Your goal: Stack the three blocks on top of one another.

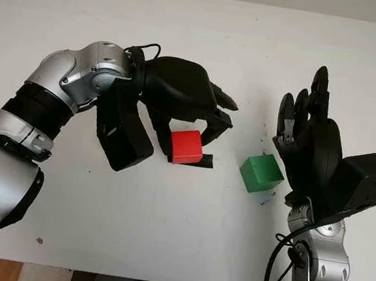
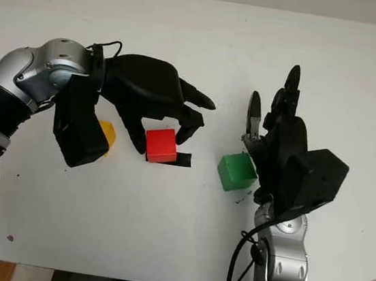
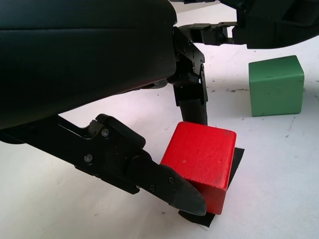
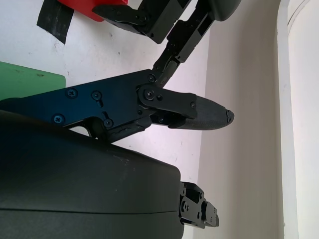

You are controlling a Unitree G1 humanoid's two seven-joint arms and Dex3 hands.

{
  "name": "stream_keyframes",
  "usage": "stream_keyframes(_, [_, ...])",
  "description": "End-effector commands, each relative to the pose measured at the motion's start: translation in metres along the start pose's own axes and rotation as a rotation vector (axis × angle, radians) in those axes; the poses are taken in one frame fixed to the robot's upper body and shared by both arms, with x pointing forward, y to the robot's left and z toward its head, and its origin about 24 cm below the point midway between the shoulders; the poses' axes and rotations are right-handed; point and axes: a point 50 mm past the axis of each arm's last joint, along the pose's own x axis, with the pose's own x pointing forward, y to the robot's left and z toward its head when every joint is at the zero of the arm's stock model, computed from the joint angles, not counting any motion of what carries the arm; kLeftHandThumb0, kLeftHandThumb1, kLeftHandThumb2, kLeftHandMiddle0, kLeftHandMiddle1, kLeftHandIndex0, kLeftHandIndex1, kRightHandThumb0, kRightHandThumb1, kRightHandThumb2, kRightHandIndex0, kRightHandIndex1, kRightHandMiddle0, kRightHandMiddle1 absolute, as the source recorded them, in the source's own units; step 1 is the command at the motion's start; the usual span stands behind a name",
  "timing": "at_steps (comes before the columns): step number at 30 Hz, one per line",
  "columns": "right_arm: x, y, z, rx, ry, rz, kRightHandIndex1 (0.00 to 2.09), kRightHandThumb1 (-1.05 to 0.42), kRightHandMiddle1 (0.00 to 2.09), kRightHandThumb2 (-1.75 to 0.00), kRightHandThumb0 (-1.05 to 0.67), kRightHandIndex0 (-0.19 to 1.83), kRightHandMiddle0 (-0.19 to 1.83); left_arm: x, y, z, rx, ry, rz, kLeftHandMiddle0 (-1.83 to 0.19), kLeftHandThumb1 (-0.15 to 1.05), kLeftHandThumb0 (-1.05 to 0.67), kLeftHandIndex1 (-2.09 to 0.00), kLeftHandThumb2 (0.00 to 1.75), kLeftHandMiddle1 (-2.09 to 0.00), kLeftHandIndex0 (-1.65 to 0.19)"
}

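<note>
1. The left hand [image 1: 189,117] arches over the small red cube-shaped block [image 1: 186,146], its black fingers curled down on either side of the block; in the left wrist view one finger [image 3: 172,184] presses the block's near face and another stands at its far edge, so the hand grips the block.
2. Under the left hand, the red block sits on a patch of black tape [image 1: 204,162] stuck to the white table [image 1: 163,233]; whether the block is lifted clear of the tape cannot be told.
3. Behind the left wrist, on the side towards the other arm, a yellow block [image 2: 105,135] lies on the table, partly hidden by the black wrist camera housing [image 2: 77,134].
4. The right hand [image 1: 309,135] is open, holding nothing, raised above the table with its fingers pointing towards the far edge.
5. Just beside the right hand, between it and the left hand, the green cube-shaped block [image 1: 261,173] stands on the table, apart from the red block.
</note>
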Motion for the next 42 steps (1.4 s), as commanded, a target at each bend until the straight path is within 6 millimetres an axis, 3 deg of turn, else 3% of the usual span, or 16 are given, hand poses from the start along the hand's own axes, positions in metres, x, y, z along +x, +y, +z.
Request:
stream_keyframes(1, [0.0, 0.0, 0.002, 0.005, -0.008, -0.007, 0.0, -1.05, 0.01, -0.54, -0.64, -0.19, -0.19, 0.003, -0.004, 0.002, -0.013, -0.015, 0.006, -0.2, 0.9, -0.51, -1.4, 0.05, -0.02, -0.45])
stream_keyframes(35, [-0.002, 0.0, 0.001, 0.006, -0.007, -0.007, 0.0, -1.05, 0.0, -0.55, -0.62, -0.19, -0.19, 0.012, -0.018, 0.006, -0.016, -0.042, 0.032, -0.17, 0.9, -0.54, -1.29, 0.05, -0.03, -0.42])
stream_keyframes(42, [-0.001, -0.001, 0.002, -0.004, -0.011, -0.006, 0.0, -1.05, 0.01, -0.55, -0.63, -0.19, -0.19, 0.01, -0.015, 0.004, 0.013, -0.026, 0.034, -0.1, 0.89, -0.49, -1.04, 0.05, -0.03, -0.3])
